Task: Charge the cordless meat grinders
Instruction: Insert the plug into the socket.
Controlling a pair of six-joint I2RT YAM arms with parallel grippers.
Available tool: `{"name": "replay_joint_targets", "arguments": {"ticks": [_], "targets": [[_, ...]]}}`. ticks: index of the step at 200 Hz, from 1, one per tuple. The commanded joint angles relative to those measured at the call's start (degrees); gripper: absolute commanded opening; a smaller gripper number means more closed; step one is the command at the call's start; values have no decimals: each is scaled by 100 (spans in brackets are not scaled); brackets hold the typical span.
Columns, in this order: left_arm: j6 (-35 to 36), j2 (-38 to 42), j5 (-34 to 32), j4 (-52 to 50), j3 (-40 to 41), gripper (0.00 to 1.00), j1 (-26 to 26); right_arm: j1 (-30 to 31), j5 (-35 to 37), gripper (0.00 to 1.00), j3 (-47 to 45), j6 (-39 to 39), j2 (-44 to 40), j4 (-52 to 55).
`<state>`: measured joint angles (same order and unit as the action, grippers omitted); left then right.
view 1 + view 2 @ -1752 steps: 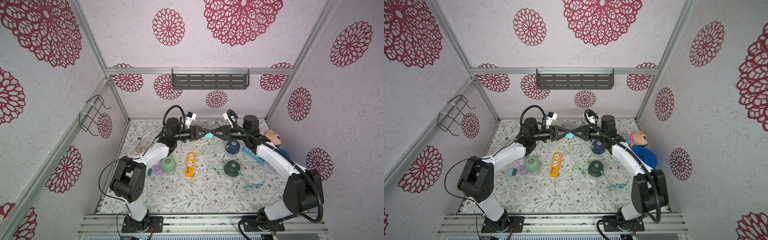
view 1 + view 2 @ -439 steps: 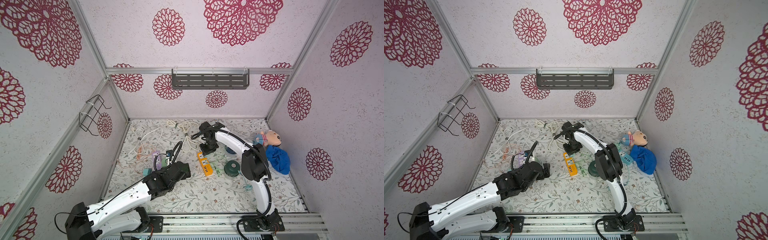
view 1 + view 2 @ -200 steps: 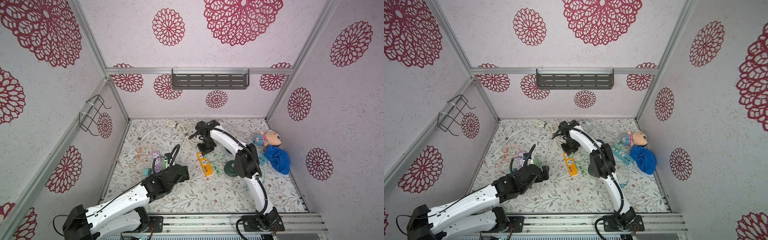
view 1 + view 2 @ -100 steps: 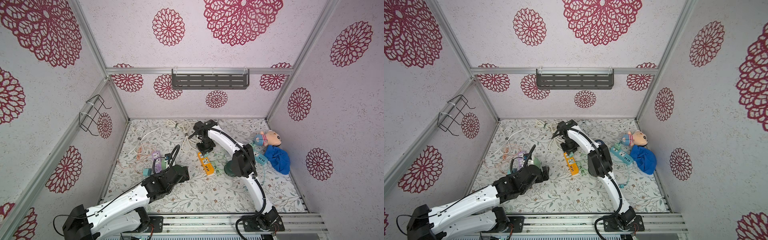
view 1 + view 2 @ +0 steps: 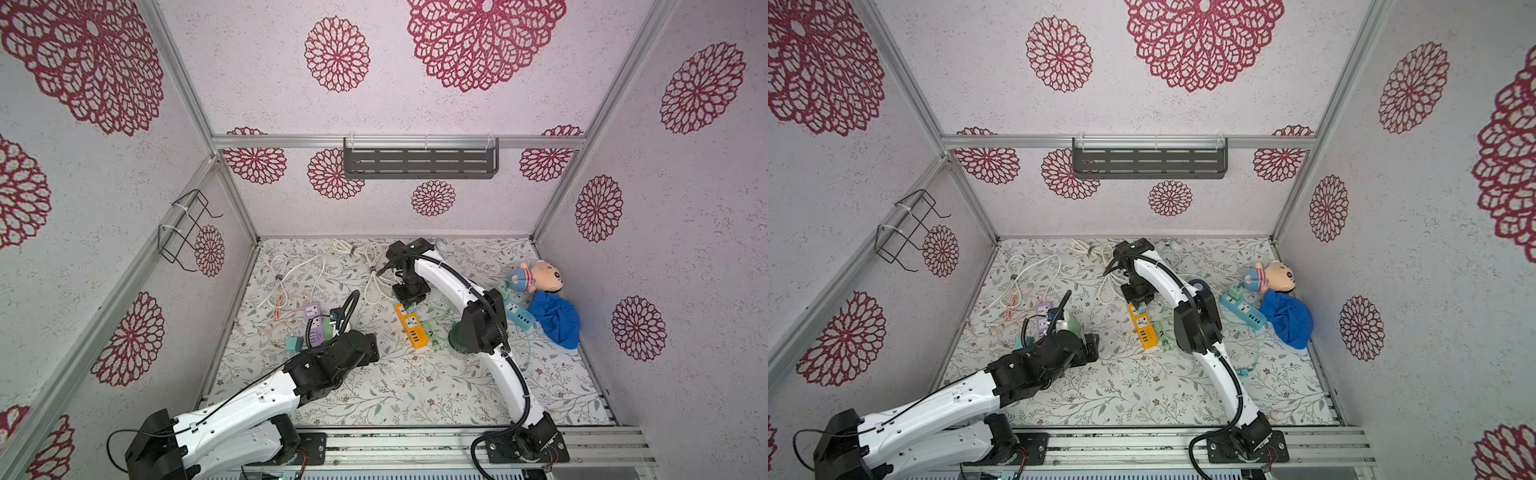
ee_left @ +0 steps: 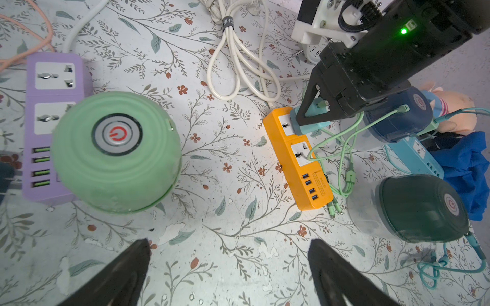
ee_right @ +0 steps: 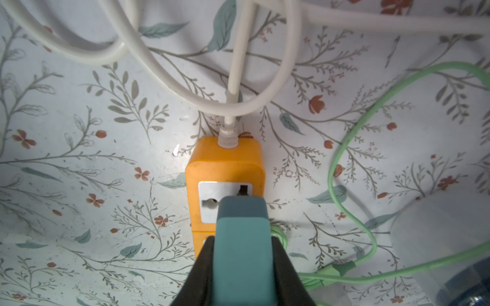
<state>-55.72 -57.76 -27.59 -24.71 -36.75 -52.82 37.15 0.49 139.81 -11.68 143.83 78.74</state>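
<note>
Two black fingers (image 6: 127, 270) spread wide belong to the left gripper (image 6: 228, 246), nearest of all, which hangs over bare floral floor (image 6: 225, 212) and holds nothing. Just beyond it on the left stands the mint green grinder (image 6: 116, 151), beside a purple power strip (image 6: 53, 79). On the right, the dark green grinder (image 6: 421, 209) stands near an orange power strip (image 6: 299, 164) in the middle. Farther back, the right gripper (image 7: 242, 238) is clamped on a teal charger plug (image 7: 240, 209) at the orange strip's far socket. Whether its pins are seated cannot be told. The navy blue grinder (image 6: 397, 116) stands to the right of that, with a pale green cable (image 6: 344, 148) plugged into its side.
</note>
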Motion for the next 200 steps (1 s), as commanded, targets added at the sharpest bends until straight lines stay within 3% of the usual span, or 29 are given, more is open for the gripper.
{"name": "replay_joint_targets", "arguments": {"ticks": [1, 45, 85, 101, 137, 200], "targets": [[-35, 97, -27, -33, 11, 97, 62, -241, 369, 0, -314, -41, 1000, -930], [-58, 72, -35, -169, -58, 97, 87, -270, 376, 0, -441, 30, 1194, -964], [-19, 161, -78, -439, -250, 97, 178, -234, 232, 0, -817, 45, 815, -1278], [17, 296, -55, -655, -362, 97, 326, -243, 492, 0, -767, 128, 639, -1198], [91, 755, 52, -1088, -520, 97, 889, -431, 1381, 0, -1072, 368, 239, -992], [341, 900, 506, -1652, -711, 98, 2252, -1111, 1591, 0, -2134, 412, -463, -1575]]}}
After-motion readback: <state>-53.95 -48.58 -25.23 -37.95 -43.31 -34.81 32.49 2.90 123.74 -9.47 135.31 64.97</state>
